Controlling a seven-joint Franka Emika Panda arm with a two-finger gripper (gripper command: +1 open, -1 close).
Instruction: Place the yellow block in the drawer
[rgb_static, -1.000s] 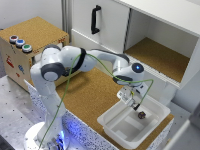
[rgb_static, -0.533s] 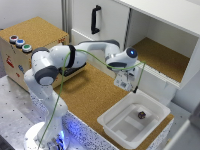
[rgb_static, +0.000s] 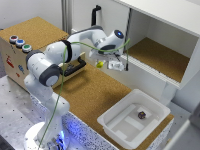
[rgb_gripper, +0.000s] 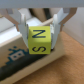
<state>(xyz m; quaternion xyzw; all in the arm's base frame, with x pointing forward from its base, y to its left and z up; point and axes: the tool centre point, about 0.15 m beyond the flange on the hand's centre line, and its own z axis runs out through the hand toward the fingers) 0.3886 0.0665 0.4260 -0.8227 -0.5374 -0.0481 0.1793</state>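
Note:
My gripper is shut on the yellow block and holds it in the air over the cork counter. In the wrist view the block sits between the two fingers and shows the letters N and S. The drawer, with its black bar handle, is in the cork-topped wooden box on the exterior view's left. The arm partly hides the drawer. The gripper is a short way to the exterior view's right of the handle. A pale panel with blue print lies below the block in the wrist view.
A white plastic tub stands at the counter's near right with a small dark round object in it. A tall white cupboard with a black handle and an open cork-floored compartment stand behind. Coloured buttons sit on the box.
The gripper has risen from over the white tub and moved to the exterior view's left, towards the wooden box, with the yellow block in it.

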